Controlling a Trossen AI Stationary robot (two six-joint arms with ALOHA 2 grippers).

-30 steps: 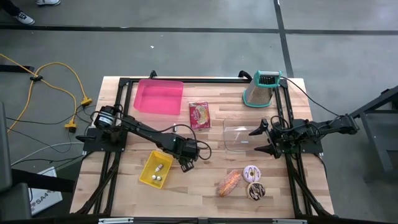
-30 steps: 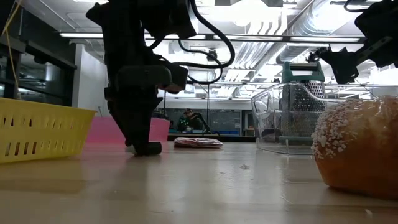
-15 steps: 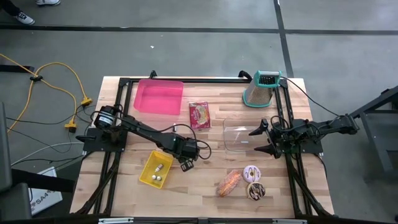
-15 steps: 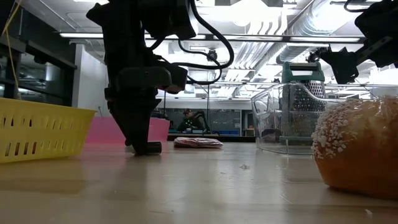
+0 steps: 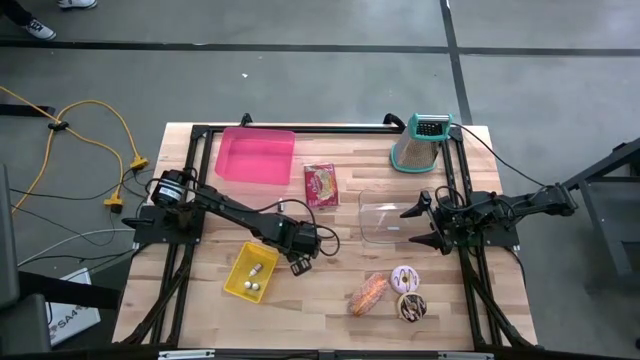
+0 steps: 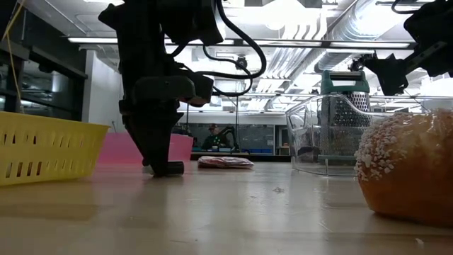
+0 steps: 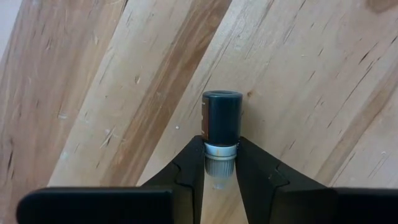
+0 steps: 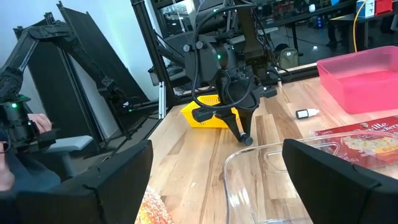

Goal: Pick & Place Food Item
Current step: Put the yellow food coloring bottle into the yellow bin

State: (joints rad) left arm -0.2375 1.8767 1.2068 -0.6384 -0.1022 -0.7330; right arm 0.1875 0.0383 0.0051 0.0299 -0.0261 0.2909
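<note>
A small dark bottle with a pale cap and a silver neck lies on the wooden table just right of the yellow basket (image 5: 250, 272). My left gripper (image 5: 299, 264) points steeply down over the bottle and is shut on it; the low view shows it at the table top (image 6: 165, 167). My right gripper (image 5: 424, 222) hangs level and open at the table's right, beside the clear container (image 5: 385, 222), and touches nothing. A sugared bun (image 5: 368, 293) and two donuts (image 5: 405, 278) lie near the front edge. My left gripper pinches the bottle between its two fingers, just behind the silver neck (image 7: 221, 151). The fingers come from above, slanting steeply down, and lie along the bottle. The dark body (image 6: 172, 168) sticks out past the fingertips and sits on the table.
A pink tray (image 5: 256, 155) and a red snack packet (image 5: 321, 185) lie at the back. A metal grater (image 5: 420, 145) stands at the back right. The yellow basket holds small pale items. A small white bottle (image 8: 308, 113) lies near the pink tray. A person's hand (image 8: 25, 127) shows beyond the table.
My left gripper's fingers have drawn in on the small bottle while the arm has stayed in place. The bottle has stayed on the table.
</note>
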